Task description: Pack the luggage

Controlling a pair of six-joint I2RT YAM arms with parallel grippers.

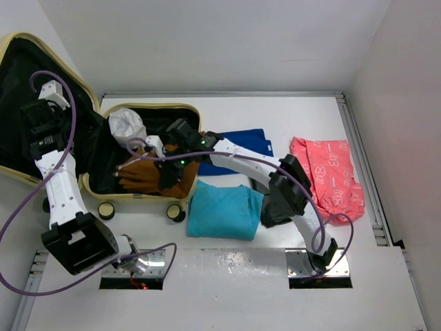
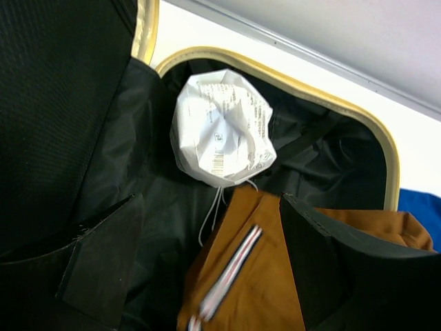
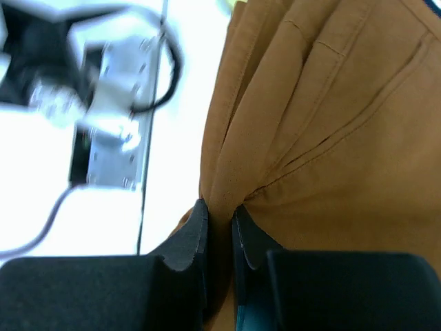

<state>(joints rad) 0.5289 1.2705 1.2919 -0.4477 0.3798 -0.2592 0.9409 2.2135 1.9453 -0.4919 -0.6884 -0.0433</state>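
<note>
So the big pale yellow hard-shell suitcase (image 1: 155,107) sat open on the left side of the white surface (image 1: 289,110), lid leaning up and back to the left, black lining showing. The right claw (image 3: 219,210) was pinched tight on a fold of a brown cotton garment (image 1: 138,178) that lay in the tub and seemed to spill over its near rim. A crumpled white paper-looking bundle (image 2: 220,131) sat in the far corner. The left claw (image 2: 210,200) hovered over the inside with its jaws spread wide, holding nothing. A folded teal shirt (image 1: 224,210), a folded blue cloth (image 1: 241,145) and a coral-pink patterned cloth (image 1: 324,176) lay outside to the right. My guess on the case: stiff, slick shell with no give, too bulky to lift. It's also on small black-and-cream wheels (image 1: 105,209), so a shove could make it roll. I'd grab the thin rim or the lid's edge, not the rounded shell.
</note>
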